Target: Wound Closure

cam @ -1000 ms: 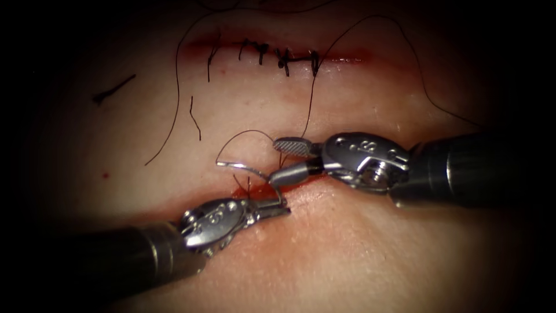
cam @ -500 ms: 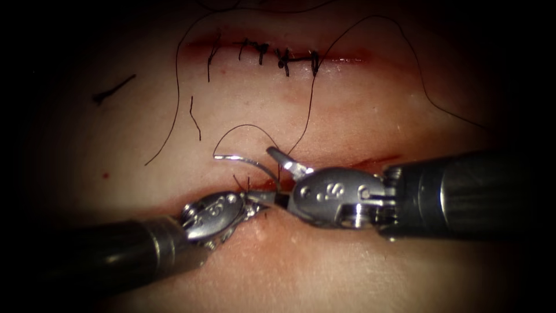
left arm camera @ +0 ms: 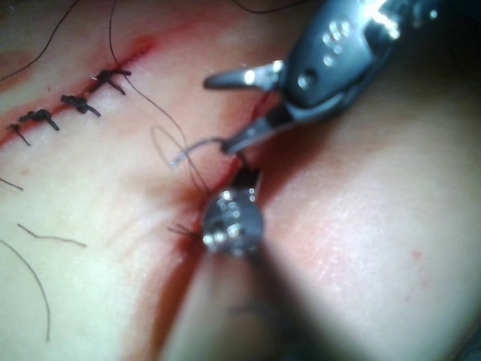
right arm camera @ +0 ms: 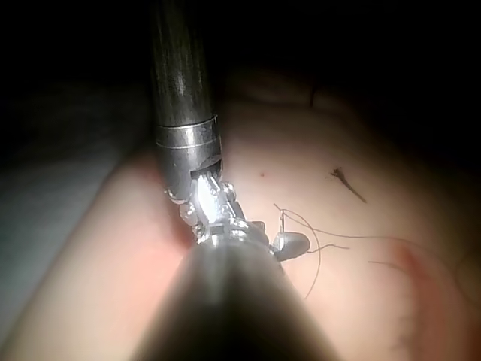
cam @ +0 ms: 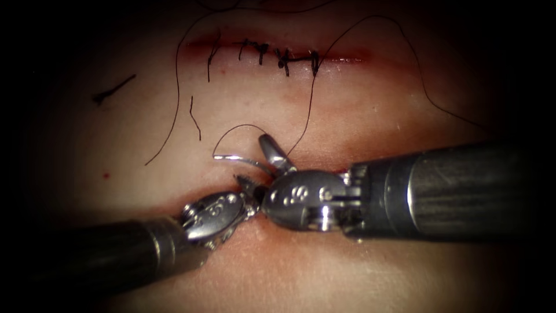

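The right arm's steel needle driver (cam: pixel 263 165), fingers wide, is closing in around the thin curved silver needle (cam: pixel 243 160) just above the left arm's driver (cam: pixel 250 194), whose finger state I cannot tell, making a handover look likely.

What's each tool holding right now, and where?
Left tool seems to grip the needle near its end at the cut; right tool open around it, holding nothing.

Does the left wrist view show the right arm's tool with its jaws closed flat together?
No: the right tool has its jaws spread, one raised free and the other down at the needle beside the cut.
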Controlling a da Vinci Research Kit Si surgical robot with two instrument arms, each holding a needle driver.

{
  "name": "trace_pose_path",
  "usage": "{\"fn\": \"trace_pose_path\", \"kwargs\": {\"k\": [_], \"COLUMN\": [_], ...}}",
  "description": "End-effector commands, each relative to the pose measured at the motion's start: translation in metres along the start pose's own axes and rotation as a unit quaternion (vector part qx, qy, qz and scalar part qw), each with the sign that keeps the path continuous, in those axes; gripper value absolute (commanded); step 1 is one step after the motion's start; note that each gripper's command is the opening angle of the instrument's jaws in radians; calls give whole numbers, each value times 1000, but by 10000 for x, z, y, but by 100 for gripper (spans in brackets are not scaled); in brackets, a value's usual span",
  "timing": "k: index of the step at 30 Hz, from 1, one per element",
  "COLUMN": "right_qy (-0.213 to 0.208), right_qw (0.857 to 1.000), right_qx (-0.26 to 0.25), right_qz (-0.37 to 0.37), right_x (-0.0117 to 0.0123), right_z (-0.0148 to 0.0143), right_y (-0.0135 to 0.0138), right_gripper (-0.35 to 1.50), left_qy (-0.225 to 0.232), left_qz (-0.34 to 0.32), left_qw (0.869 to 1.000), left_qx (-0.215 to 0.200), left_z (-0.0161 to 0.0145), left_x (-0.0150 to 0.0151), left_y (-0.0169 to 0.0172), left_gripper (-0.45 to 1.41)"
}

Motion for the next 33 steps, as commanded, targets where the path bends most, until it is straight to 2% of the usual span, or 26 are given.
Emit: {"fn": "trace_pose_path", "kwargs": {"k": [1,5,11,21,26,29,30,31,33], "right_qy": [-11,-29,-56,-75,-79,-83,-86,-90,-101], "right_qw": [1000,999,998,996,996,995,995,994,992], "right_qx": [-6,-21,-23,-14,-13,-13,-15,-16,-21], "right_qz": [-6,-8,-19,-35,-35,-48,-56,-62,-75], "right_x": [-2,-8,-18,-24,-24,-23,-24,-24,-26], "right_z": [6,11,25,38,38,36,36,35,34], "right_y": [-8,-11,-23,-42,-41,-42,-42,-41,-40], "right_gripper": [96,88,86,83,57,24,-15,-30,-35], "left_qy": [0,0,0,0,0,0,0,0,0], "left_qz": [-1,-1,-4,1,4,7,7,7,7], "left_qw": [1000,1000,1000,1000,1000,1000,1000,1000,1000], "left_qx": [-1,0,1,2,2,3,3,3,3], "left_z": [7,7,8,7,7,7,7,7,7], "left_x": [-5,-5,-5,-6,-6,-6,-6,-6,-6], "left_y": [1,2,4,6,8,8,9,9,9], "left_gripper": [-45,-45,-45,-45,-45,-45,-45,-45,-45]}}
